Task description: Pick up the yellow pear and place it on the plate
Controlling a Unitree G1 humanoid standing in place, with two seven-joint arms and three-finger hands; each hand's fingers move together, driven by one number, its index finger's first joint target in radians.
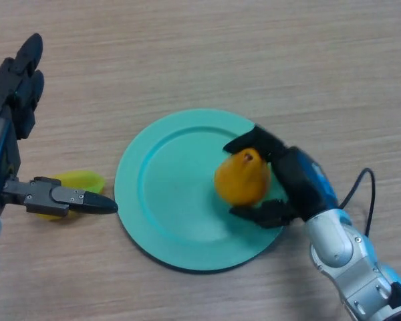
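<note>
plate [167, 221] left half bare; left hand [13, 134] flanks it.

I see the yellow-orange pear [242, 177], stem end facing up, over the right part of the round teal plate [160, 194], which lies flat at table centre

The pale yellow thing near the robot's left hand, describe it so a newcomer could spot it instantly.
Start at the round teal plate on the wooden table. Just off its left rim, a small pale yellow object lies partly behind the black left hand. Unlike the orange-yellow pear, it is paler, flatter and off the plate.
</note>
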